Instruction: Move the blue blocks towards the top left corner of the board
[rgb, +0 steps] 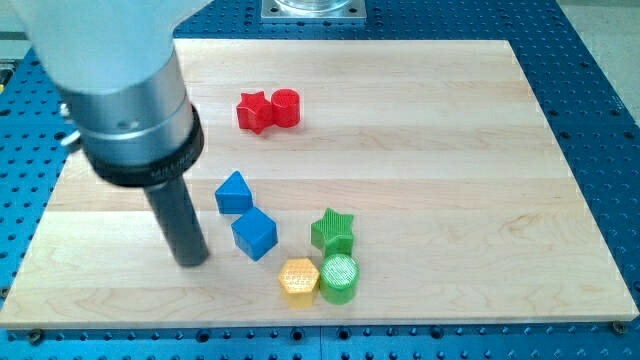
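Nearest the frame's bottom edge, a yellow hexagon block (298, 280) sits touching a green cylinder (340, 278), with a green star (333, 231) just above them. To their left stands the blue cube (255, 234), and just up-left of it, close or touching, the second blue block (233, 192), angular in shape. My tip (190, 260) rests on the wooden board (450, 150) at lower left, just left of the blue cube, not touching it. There are no jaws: the arm ends in a plain rod holding nothing. Farther up, near the top centre, a red star (254, 111) touches a red cylinder (286, 107).
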